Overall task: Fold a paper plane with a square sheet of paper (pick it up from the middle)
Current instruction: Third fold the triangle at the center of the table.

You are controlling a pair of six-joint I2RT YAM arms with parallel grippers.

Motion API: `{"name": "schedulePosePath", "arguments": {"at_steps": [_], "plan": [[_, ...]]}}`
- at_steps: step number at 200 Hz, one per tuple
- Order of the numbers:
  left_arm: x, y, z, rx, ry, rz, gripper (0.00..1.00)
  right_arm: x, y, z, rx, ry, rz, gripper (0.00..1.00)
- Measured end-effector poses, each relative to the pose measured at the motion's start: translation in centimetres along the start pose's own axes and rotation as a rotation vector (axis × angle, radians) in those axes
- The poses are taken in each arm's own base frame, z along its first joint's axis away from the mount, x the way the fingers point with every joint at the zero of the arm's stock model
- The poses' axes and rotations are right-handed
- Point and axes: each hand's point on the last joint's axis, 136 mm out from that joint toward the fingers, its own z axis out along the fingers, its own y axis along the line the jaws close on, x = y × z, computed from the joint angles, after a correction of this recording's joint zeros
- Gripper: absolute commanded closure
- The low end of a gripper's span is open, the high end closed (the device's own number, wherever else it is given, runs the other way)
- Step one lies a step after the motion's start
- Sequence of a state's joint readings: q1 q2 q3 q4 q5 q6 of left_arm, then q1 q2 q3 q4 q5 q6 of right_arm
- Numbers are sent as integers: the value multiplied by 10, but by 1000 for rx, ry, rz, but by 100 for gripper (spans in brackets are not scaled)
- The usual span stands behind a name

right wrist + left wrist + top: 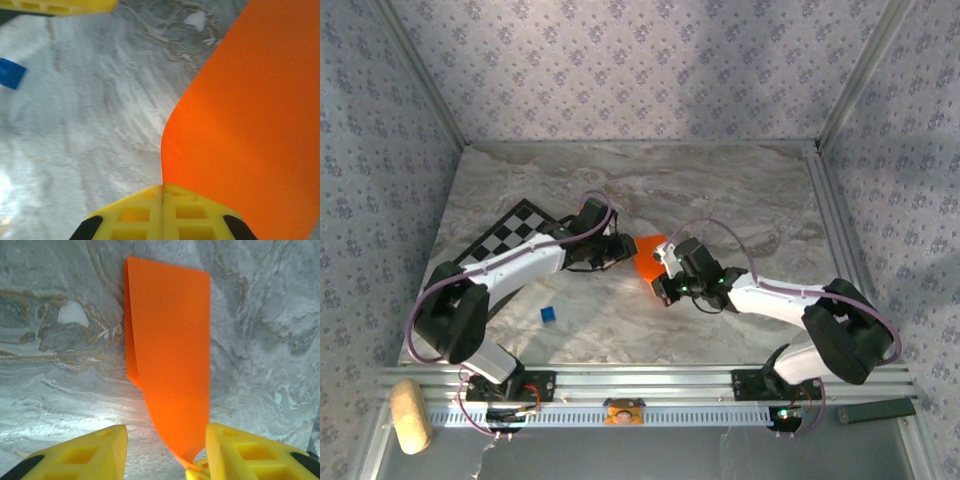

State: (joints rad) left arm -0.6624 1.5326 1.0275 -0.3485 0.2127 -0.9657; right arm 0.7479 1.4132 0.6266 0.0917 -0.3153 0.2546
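The square sheet of paper (pixel 648 258) is bright orange and folded into a long band with doubled layers along one edge. It is lifted off the marble between the two arms. In the left wrist view the paper (pixel 170 350) runs down between my left gripper's (pixel 166 432) yellow fingers, which stand apart, with the band close to the right one. My right gripper (pixel 162 189) is shut, pinching the edge of the paper (pixel 250 125), and its fingertip (pixel 200 474) shows at the band's narrow near end. From above, the left gripper (pixel 623 248) and the right gripper (pixel 665 277) meet at the sheet.
A black-and-white checkered board (pixel 510 232) lies at the left under the left arm. A small blue cube (pixel 549 314) sits on the marble table (pixel 740 190) near the front. A cork-coloured block (pixel 410 415) rests beyond the front rail at the left.
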Motion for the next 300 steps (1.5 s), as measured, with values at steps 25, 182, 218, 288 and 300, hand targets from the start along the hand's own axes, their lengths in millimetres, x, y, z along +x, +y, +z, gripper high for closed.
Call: {"name": "schedulePosePath", "arguments": {"at_steps": [25, 182, 218, 288, 300], "plan": [[-8, 1, -4, 0, -12, 14, 62, 4, 15, 3, -137, 50, 75, 100], [-12, 0, 93, -3, 196, 54, 84, 14, 18, 3, -288, 77, 228, 100], [1, 8, 107, -29, 238, 60, 86, 17, 16, 8, -299, 87, 247, 100], [5, 8, 112, -23, 261, 69, 86, 21, 6, 13, -281, 99, 298, 100], [5, 8, 112, -23, 261, 72, 86, 21, 3, 13, -279, 97, 304, 100]]}}
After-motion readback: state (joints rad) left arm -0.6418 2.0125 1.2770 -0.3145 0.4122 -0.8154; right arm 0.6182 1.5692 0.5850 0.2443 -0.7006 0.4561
